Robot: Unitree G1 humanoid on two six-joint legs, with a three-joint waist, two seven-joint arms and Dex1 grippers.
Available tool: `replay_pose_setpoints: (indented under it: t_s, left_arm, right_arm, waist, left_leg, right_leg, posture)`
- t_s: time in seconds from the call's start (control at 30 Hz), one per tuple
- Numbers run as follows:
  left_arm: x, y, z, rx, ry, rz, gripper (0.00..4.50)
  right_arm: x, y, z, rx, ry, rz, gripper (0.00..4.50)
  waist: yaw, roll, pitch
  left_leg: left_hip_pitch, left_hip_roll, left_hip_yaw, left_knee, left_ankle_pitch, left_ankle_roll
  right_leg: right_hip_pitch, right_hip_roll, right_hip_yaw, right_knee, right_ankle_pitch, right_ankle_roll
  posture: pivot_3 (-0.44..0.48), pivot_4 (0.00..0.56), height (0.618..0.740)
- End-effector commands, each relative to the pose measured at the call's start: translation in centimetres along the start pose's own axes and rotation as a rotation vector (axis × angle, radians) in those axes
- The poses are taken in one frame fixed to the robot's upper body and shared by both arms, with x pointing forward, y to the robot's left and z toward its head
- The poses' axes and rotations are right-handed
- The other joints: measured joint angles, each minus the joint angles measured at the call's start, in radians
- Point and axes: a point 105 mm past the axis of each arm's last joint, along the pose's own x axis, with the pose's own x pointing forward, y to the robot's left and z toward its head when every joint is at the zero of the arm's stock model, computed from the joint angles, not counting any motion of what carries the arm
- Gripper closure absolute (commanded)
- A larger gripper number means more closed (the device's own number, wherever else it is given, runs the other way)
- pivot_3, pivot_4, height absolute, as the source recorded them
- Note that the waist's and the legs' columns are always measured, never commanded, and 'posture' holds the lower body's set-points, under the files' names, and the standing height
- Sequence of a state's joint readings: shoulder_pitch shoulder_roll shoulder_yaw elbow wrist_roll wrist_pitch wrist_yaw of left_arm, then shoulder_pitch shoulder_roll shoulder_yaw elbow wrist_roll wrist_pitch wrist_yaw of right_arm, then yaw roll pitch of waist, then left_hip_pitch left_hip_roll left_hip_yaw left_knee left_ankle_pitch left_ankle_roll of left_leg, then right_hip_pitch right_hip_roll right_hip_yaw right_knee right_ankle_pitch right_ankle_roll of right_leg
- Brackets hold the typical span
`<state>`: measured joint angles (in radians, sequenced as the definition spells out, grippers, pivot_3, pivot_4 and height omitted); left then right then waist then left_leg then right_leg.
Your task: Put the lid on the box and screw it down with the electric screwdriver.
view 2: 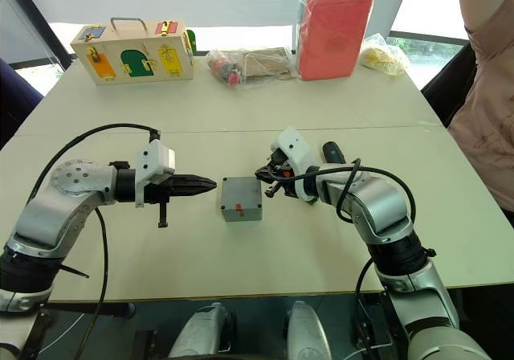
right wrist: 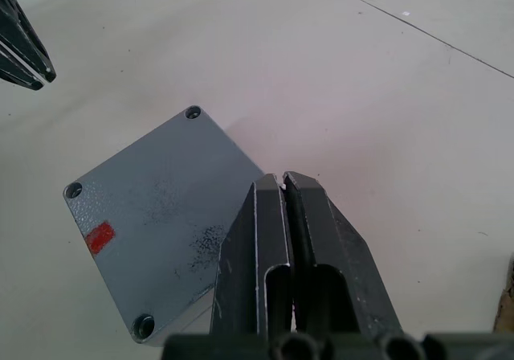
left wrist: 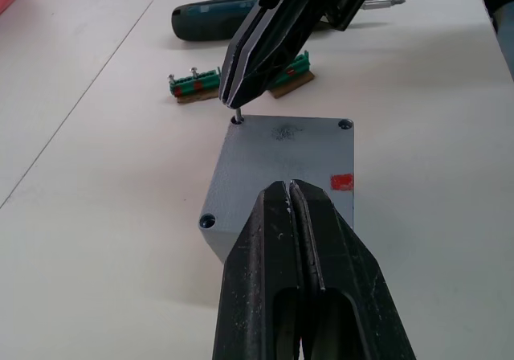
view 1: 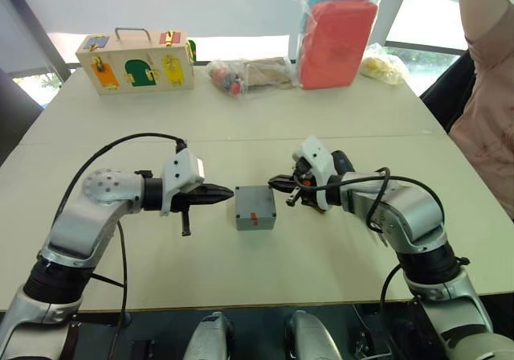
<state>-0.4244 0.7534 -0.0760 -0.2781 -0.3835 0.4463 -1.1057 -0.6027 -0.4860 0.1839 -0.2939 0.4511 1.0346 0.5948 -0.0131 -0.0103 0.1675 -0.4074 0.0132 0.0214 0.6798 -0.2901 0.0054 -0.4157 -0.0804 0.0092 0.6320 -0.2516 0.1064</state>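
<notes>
The grey lid (view 1: 255, 201) with a red sticker lies flat on the box (view 1: 257, 225) at the table's middle. A small screw (left wrist: 238, 120) stands up in one lid corner; dark screw heads show in the other corners. My right gripper (left wrist: 233, 99) is shut, its tip just above that screw. From the left, my left gripper (view 1: 230, 191) is shut and empty, pointing at the box and a little short of it. The electric screwdriver (left wrist: 217, 18) lies on the table behind the right gripper, held by neither gripper.
Two green connector strips (left wrist: 193, 83) lie between the box and the screwdriver. At the far edge stand a wooden box with coloured doors (view 1: 136, 61), bagged parts (view 1: 249, 75) and a red case (view 1: 337, 42). A person (view 1: 486, 95) stands at the right side.
</notes>
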Motion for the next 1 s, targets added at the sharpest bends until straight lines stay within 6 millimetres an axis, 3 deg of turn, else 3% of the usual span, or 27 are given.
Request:
replay_pose_setpoints:
  t_s: [0.03,0.43,0.47,0.53,0.63,0.83,1.0]
  left_arm:
    - [-0.1,0.0,0.8,0.031,-0.021,0.001,4.5]
    - [0.0,-0.3,0.8,0.028,-0.023,-0.001,4.5]
    - [0.0,-0.3,0.8,0.028,-0.023,-0.001,4.5]
    - [0.1,-0.4,0.8,0.027,-0.025,0.001,4.5]
    - [0.2,-0.5,0.8,0.024,-0.027,0.001,4.5]
    - [0.6,-0.8,0.9,0.02,-0.04,-0.009,4.5]
    - [1.3,-1.0,1.2,0.03,-0.063,-0.033,4.5]
  right_arm:
    - [-0.2,0.2,1.1,-0.042,-0.03,0.003,4.48]
    - [0.6,-0.2,0.4,-0.06,-0.003,0.007,4.48]
    - [0.7,-0.1,0.4,-0.059,-0.003,0.013,4.07]
    - [0.6,0.0,0.6,-0.058,-0.006,0.026,3.66]
    - [0.1,0.1,0.9,-0.061,-0.012,0.038,2.39]
    - [-3.2,-1.1,2.3,-0.092,-0.02,-0.025,0.24]
    - [-8.7,-3.7,2.3,-0.094,0.08,-0.165,0.07]
  waist:
    - [0.0,0.0,0.0]
    - [0.0,0.0,0.0]
    - [0.0,0.0,0.0]
    - [0.0,0.0,0.0]
    - [0.0,0.0,0.0]
    - [0.003,0.0,0.0]
    - [0.004,0.001,0.001]
  left_leg:
    - [0.0,0.0,0.0,0.0,0.0,0.0]
    - [0.0,0.0,0.0,0.0,0.0,0.0]
    - [0.0,0.0,0.0,0.0,0.0,0.0]
    - [0.0,0.0,0.0,0.0,0.0,0.0]
    - [0.0,0.0,0.0,0.0,0.0,0.0]
    - [0.0,0.0,0.0,0.0,0.0,0.0]
    - [-0.001,0.0,0.0,0.001,0.0,0.0]
  right_leg:
    - [0.0,0.0,0.0,0.0,0.0,0.0]
    - [0.0,0.0,0.0,0.0,0.0,0.0]
    - [0.0,0.0,0.0,0.0,0.0,0.0]
    - [0.0,0.0,0.0,0.0,0.0,0.0]
    - [0.0,0.0,0.0,0.0,0.0,0.0]
    - [0.0,0.0,0.0,0.0,0.0,0.0]
    - [0.0,-0.001,0.0,-0.001,0.0,0.0]
  posture:
    - [0.0,0.15,0.73]
    - [0.0,0.15,0.73]
    - [0.0,0.15,0.73]
    - [0.0,0.15,0.73]
    - [0.0,0.15,0.73]
    - [0.0,0.15,0.73]
    - [0.0,0.15,0.73]
